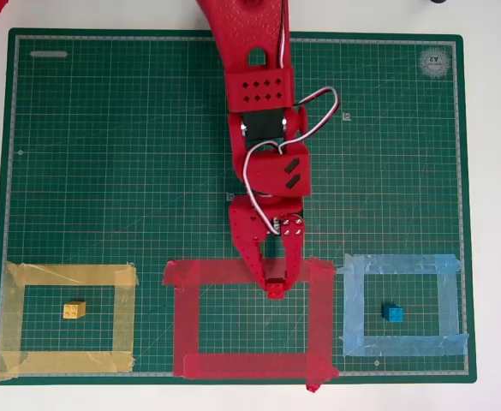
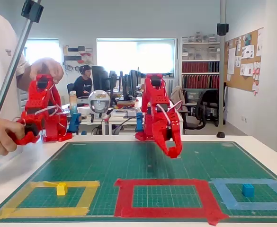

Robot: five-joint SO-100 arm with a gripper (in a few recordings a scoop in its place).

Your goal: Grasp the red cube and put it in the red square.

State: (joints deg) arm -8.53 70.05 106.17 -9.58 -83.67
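Three tape outlines sit along the near edge of the green mat, left to right: yellow tape outline with a yellow block inside, the red square, and a light blue tape outline holding a blue block. Gripper hangs above the far strip of the red square, raised off the mat in the fixed view, fingers pinched on the red cube.
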